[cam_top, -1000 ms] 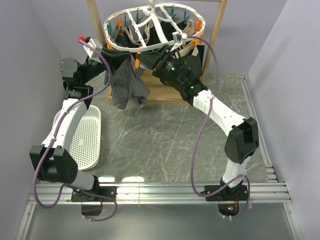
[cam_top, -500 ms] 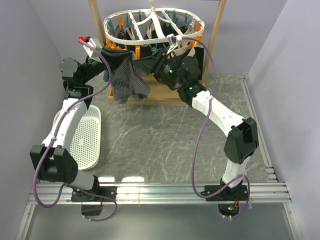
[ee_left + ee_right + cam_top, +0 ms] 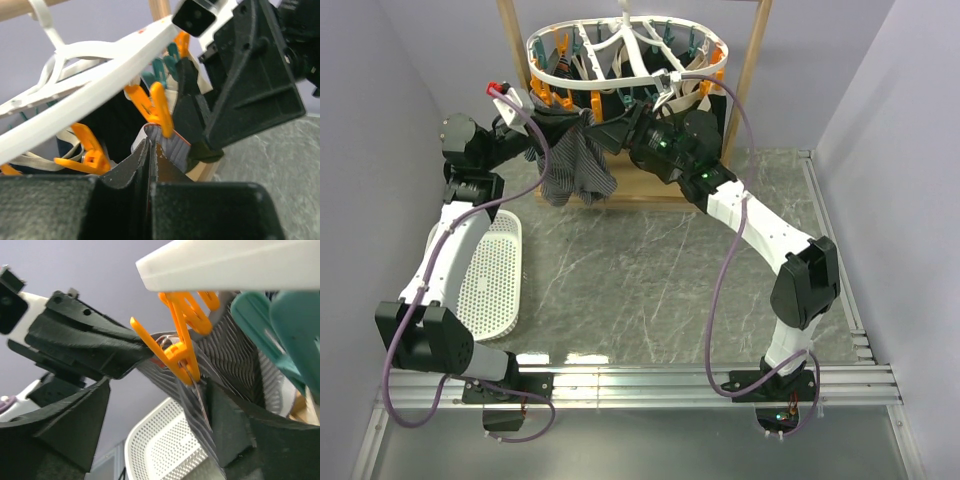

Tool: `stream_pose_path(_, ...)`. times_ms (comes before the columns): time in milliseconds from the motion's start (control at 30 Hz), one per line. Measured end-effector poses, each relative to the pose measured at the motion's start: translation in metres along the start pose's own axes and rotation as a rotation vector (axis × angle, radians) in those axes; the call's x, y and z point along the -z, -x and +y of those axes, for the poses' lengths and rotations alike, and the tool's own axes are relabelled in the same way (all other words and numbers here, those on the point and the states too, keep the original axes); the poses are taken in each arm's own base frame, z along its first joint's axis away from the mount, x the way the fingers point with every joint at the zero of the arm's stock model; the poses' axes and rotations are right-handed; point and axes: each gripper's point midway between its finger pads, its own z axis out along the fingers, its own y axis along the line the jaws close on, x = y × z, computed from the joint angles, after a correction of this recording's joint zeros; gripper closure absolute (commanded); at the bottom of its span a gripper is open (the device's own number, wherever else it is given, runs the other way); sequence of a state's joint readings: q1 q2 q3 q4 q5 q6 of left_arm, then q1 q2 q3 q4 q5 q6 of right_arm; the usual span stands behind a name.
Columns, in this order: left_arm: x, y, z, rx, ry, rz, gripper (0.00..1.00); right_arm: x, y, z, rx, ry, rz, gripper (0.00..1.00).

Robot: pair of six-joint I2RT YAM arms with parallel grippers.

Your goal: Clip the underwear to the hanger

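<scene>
Both arms are raised at the back of the table (image 3: 650, 280), meeting under the near rim of the hanger (image 3: 100, 82), which hangs inside a wooden frame (image 3: 752, 75). Hanger: white oval ring, orange and teal clips dangling all round. Underwear (image 3: 575, 168) hangs bunched below that rim between the two wrists, clear of the table, top edge up at the clips. Left gripper (image 3: 149, 150): jaws pressed together, pinching the top edge of the underwear. In the left wrist view, striped fabric rises from the fingertips and runs up to an orange clip (image 3: 159, 111). That clip's lower end sits on the fabric edge and looks to bite it. A fleck of orange-red shows just beside it in the right wrist view. Right gripper (image 3: 159, 390): jaws spread wide, one finger on either side of the same clip and the fabric below it. The right-hand finger (image 3: 235, 435) lies against the striped cloth; the other stands apart from it. In that view the left gripper's tip comes in from the left and touches the fabric just beside the clip. Teal clips (image 3: 260, 315) hang just to the right on the same rim. White perforated basket (image 3: 490, 270) lies on the table by the left arm, well apart from the hanger.
</scene>
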State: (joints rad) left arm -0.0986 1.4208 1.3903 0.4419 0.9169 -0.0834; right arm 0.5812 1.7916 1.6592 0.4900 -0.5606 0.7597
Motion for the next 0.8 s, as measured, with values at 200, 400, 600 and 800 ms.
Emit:
stream_pose_path(200,0.011,-0.007,-0.017,-0.061,-0.056,0.061,0.68,0.011,0.0,-0.007,0.047,-0.088,0.033,0.08)
stream_pose_path(400,0.023,-0.017,-0.036,-0.073,-0.121,0.131,0.38,0.026,0.008,-0.005,0.119,-0.168,0.049,0.06)
stream_pose_path(600,0.032,-0.019,-0.048,-0.042,-0.126,0.173,0.19,0.037,0.013,0.003,0.157,-0.196,0.067,0.05)
stream_pose_path(800,0.048,-0.008,-0.056,0.018,-0.052,0.222,0.01,0.056,0.016,0.02,0.207,-0.209,0.102,0.05)
